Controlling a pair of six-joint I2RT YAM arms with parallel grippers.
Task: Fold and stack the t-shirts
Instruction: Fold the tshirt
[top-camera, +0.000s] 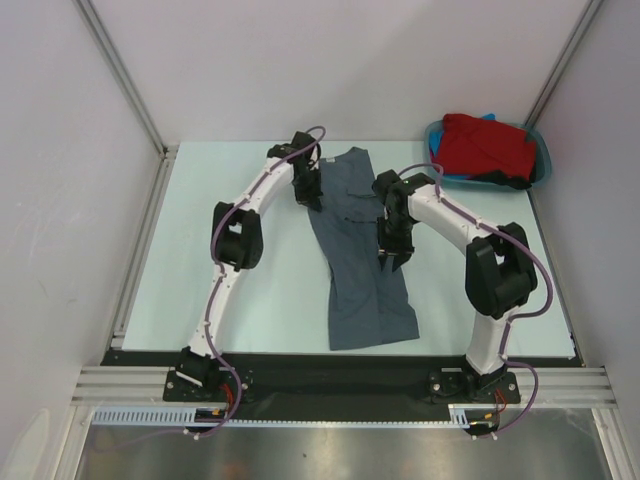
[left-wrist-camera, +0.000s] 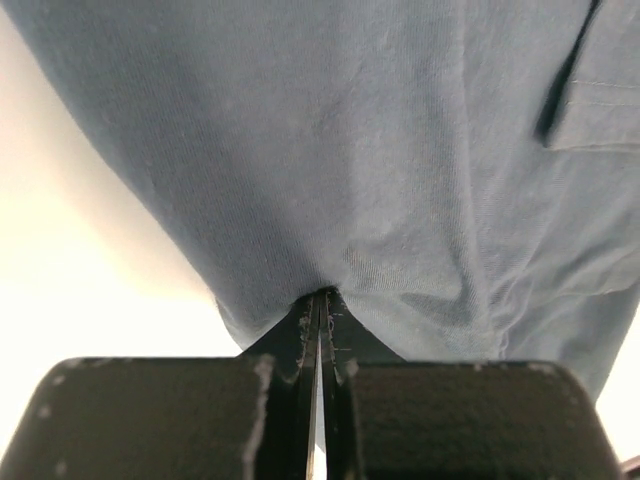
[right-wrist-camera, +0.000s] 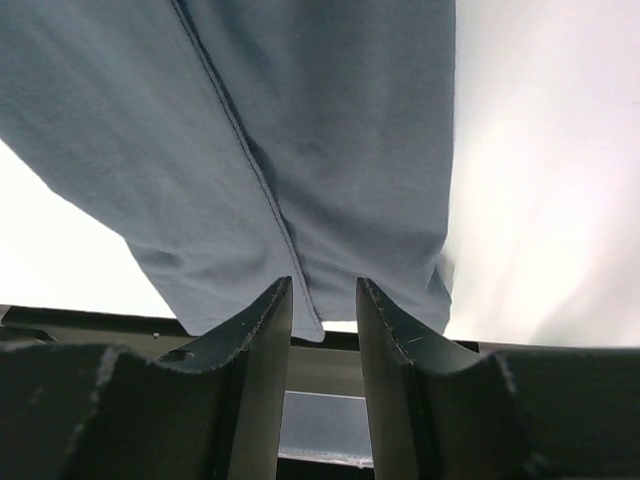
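A slate-grey t-shirt (top-camera: 360, 255) lies on the table as a long narrow strip running from far to near. My left gripper (top-camera: 312, 190) is at its far left edge. In the left wrist view the gripper (left-wrist-camera: 322, 298) is shut, with a pinch of the grey t-shirt (left-wrist-camera: 380, 150) caught at the fingertips. Over the strip's right edge, about halfway down, hangs my right gripper (top-camera: 392, 255). In the right wrist view this gripper (right-wrist-camera: 325, 287) is open with nothing between its fingers, and the grey t-shirt (right-wrist-camera: 300, 120) lies under it. A red t-shirt (top-camera: 488, 145) sits heaped in the tub.
A teal plastic tub (top-camera: 545, 152) stands at the far right corner, with blue and black cloth under the red t-shirt. White walls enclose the pale table (top-camera: 200, 270) on three sides. A black strip and metal rail (top-camera: 330, 385) run along the near edge.
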